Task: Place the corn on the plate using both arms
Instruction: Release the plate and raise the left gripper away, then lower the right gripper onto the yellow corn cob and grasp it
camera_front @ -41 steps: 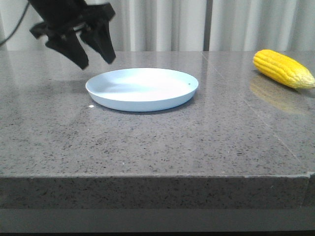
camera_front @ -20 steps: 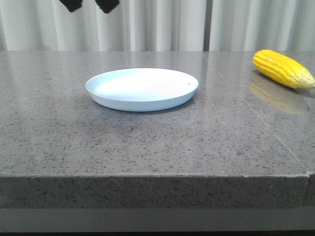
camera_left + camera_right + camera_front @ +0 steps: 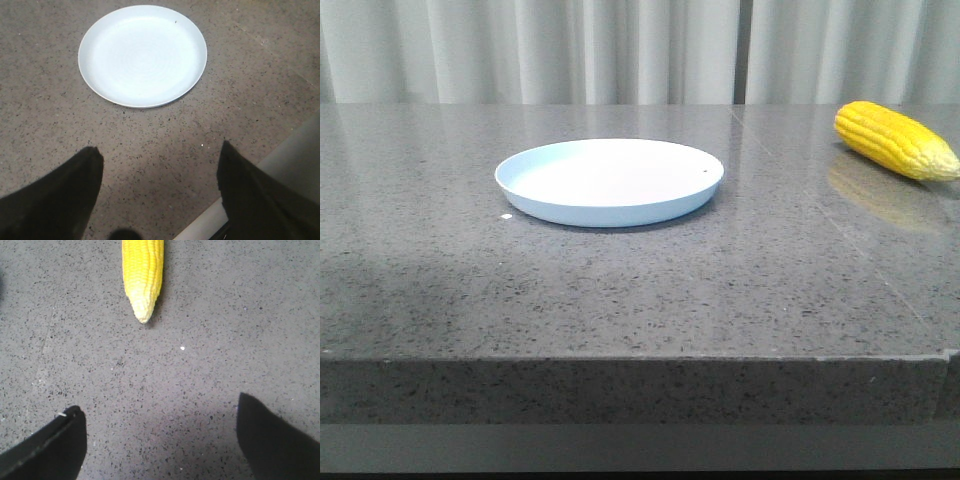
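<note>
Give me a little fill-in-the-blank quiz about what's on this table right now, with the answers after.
1. The plate holds ____.
2. The corn lies on the ____, apart from the plate.
3. In the front view the corn is to the plate's ____.
4. Both the left gripper and right gripper have their jaws ____.

Answers: nothing; table; right; open

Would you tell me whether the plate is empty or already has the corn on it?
Empty: the plate shows a bare surface, and the corn lies on the table far to its right.
</note>
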Available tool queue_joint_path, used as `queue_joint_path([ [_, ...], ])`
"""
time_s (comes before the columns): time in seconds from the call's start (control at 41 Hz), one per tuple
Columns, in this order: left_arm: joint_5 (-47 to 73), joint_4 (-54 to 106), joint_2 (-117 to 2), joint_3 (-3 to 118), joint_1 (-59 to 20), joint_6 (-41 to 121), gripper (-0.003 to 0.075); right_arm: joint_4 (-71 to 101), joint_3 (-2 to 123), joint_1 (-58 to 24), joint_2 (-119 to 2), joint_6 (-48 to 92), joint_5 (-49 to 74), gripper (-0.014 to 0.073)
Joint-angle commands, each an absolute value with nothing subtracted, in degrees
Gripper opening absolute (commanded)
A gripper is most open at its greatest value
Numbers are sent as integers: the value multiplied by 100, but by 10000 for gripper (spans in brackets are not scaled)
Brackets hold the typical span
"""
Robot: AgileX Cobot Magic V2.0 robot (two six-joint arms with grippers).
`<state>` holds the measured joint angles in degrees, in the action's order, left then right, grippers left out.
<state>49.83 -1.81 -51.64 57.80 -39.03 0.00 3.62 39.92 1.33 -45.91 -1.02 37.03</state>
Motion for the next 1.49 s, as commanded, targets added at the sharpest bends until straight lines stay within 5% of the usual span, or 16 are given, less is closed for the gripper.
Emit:
queue_joint_path([
  [0.0,4508,-178,-4637,5603,-3953,-125,480,410,4201,156,-4582,-38,3397,633],
  [0.733,4563,-217,-3995,5193,-3953,-134,480,433,5016,156,-4977,116,3937,633],
  [1.465,4563,-217,-3995,5193,-3953,-134,480,427,8679,-76,-9111,160,4720,633],
])
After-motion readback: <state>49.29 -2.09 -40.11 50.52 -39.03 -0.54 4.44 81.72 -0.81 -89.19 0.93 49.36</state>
